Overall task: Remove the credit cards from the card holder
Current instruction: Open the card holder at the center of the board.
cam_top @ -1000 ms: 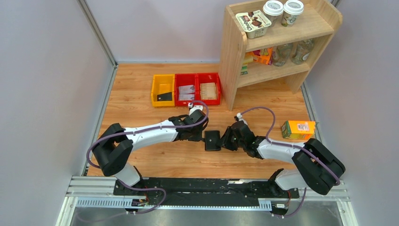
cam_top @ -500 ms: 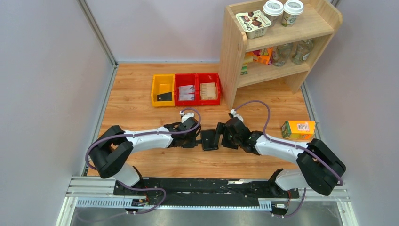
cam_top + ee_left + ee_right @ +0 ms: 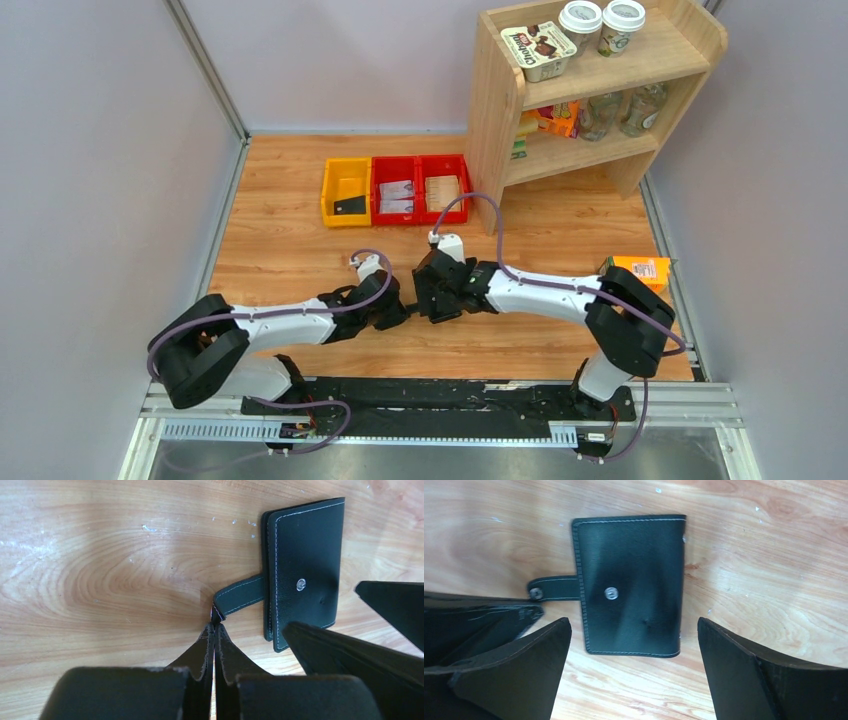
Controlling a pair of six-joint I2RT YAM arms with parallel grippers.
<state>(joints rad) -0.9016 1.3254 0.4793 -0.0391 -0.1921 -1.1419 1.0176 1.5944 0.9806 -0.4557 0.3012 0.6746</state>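
Table [image 3: 300, 220]: wooden, and I see everything else standing on it.
Shelf [image 3: 505, 110]: wooden unit at the far right, with cups and bottles on its boards.
Bins [image 3: 420, 158]: one yellow and two red, in a row just left of the shelf.
Right gripper [image 3: 634, 622]: my jaws gape wide, one finger on either side of the card holder [image 3: 631, 585].
Left gripper [image 3: 214, 625]: pressed together, pinching the card holder by its strap.
Card holder: folded closed, flat on the table between both arms; I cannot see any cards.
Strap tab [image 3: 240, 595]: unsnapped, running sideways into the left gripper.
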